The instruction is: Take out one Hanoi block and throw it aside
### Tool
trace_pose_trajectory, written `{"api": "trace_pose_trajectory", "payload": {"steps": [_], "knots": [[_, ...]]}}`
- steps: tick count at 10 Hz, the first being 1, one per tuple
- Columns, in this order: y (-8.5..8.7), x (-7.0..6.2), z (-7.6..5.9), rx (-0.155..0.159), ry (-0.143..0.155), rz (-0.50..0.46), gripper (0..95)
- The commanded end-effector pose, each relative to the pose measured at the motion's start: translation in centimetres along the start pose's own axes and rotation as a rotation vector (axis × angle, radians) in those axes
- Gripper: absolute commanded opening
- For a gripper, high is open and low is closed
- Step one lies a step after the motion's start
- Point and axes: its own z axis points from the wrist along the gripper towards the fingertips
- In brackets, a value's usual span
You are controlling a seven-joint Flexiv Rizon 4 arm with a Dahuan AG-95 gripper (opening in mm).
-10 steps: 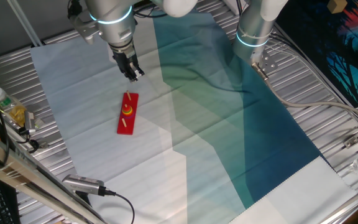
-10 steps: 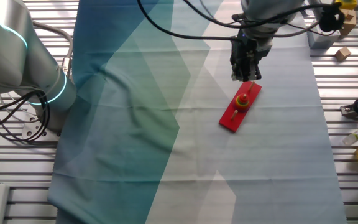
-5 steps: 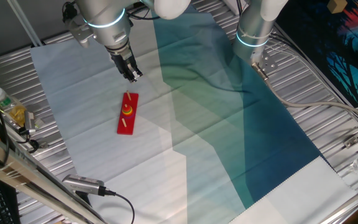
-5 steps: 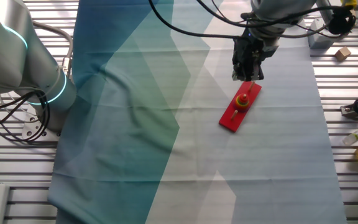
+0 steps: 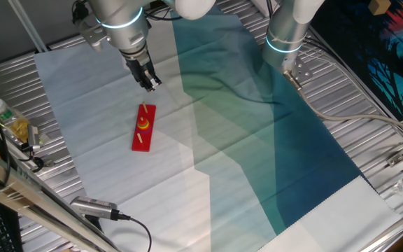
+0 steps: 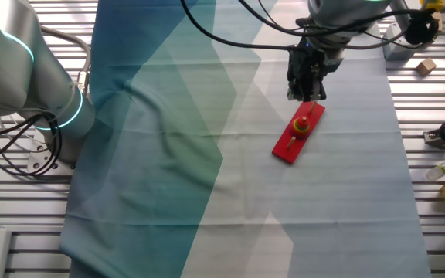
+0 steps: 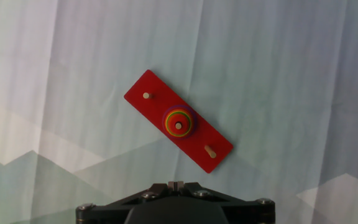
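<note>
Hanoi block [image 7: 178,119] below raised tool [image 5: 150,85]

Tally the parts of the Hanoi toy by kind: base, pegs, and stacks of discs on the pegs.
Base: 1
Pegs: 3
Disc stack, on the middle peg: 1
Total: 5
</note>
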Motion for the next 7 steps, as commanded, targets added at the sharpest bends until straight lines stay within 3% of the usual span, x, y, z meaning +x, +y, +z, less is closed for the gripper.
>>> {"api": "trace_pose_trajectory", "payload": {"steps": [1, 2, 3, 4, 5, 7], "knots": [[-0.02, 0.09, -0.02, 0.003, -0.003, -0.017, 0.0], [-0.02, 0.09, -0.02, 0.003, -0.003, -0.021, 0.0], [-0.02, 0.09, -0.02, 0.002, -0.007, -0.026, 19.0], [-0.02, 0.09, -0.02, 0.002, -0.007, -0.027, 19.0], [-0.02, 0.09, -0.02, 0.001, -0.009, -0.029, 38.0], [-0.01, -0.09, 0.00, -0.001, -0.017, -0.030, 38.0]]}}
